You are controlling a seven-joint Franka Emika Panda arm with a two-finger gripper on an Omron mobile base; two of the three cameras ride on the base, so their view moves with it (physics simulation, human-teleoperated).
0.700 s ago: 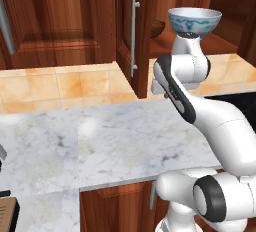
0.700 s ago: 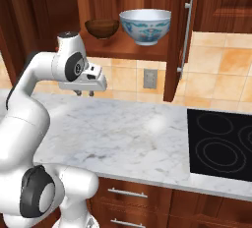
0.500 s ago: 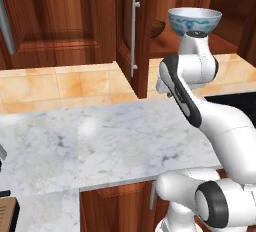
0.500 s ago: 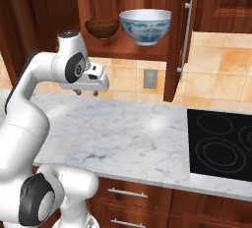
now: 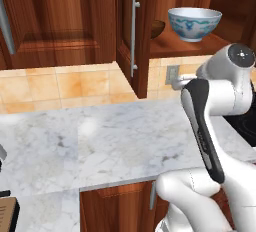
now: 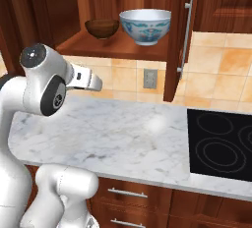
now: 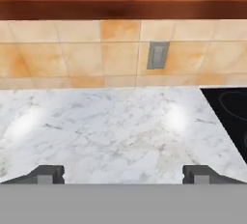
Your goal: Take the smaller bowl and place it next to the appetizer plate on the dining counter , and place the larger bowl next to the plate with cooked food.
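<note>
Wooden cupboard shelf (image 6: 123, 50) above the marble table (image 6: 123, 138) carries the small brown bowl (image 6: 102, 27) toward its left end, beside the patterned bowl (image 6: 145, 25). Claw (image 7: 123, 174) gapes wide, empty; it should rise squarely to the brown rim.

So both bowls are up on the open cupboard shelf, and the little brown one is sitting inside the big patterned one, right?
Not quite. Both are on the cupboard shelf, but the brown bowl stands beside the patterned bowl, not inside it. The right base view shows them side by side.
</note>
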